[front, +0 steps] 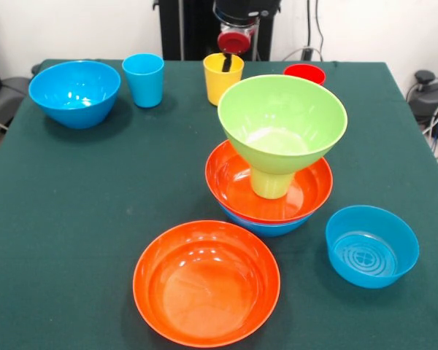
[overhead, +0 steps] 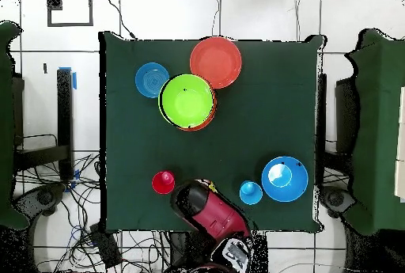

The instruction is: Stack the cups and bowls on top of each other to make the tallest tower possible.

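Observation:
The tower stands mid-table: a blue bowl point(front: 266, 224) at the bottom, an orange bowl point(front: 237, 182) in it, a lime green cup point(front: 271, 182) upright in that, and the green bowl point(front: 281, 120) point(overhead: 187, 101) on top, slightly tilted. My gripper point(front: 228, 58) hangs at the table's far side, its tip reaching into the yellow cup point(front: 220, 84). The blue cup point(front: 144, 79) point(overhead: 251, 192) and a deep blue bowl point(front: 74, 91) point(overhead: 285, 178) stand left of it. The red cup point(front: 304, 72) point(overhead: 163, 182) stands right of it. In the overhead view my arm point(overhead: 207, 206) hides the yellow cup.
A second orange bowl point(front: 206, 281) point(overhead: 216, 62) sits at the near edge in front of the tower. The smaller blue bowl point(front: 372, 246) point(overhead: 152, 80) sits to the tower's right in the front view. The table has a dark green cloth point(front: 73, 219).

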`<state>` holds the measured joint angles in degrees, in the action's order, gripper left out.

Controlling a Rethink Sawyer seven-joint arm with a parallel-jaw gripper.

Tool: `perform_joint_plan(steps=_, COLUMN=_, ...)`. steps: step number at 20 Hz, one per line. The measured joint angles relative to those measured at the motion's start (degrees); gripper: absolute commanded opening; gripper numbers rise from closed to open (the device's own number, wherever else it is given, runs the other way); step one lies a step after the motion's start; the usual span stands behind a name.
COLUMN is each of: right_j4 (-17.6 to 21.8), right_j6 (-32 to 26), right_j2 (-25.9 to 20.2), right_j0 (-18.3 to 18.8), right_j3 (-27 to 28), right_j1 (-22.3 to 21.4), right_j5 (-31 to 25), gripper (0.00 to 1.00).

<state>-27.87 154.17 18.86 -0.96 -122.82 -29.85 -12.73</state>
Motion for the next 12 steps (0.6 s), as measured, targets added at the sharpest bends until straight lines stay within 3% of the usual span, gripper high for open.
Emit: perform_joint_plan(steps=12, right_j4=-0.3, right_j6=0.0, right_j2=2.3, right_j0=-1.3, right_j3=0.3, right_j1=-1.3, right_j5=-4.6, gripper=1.00)
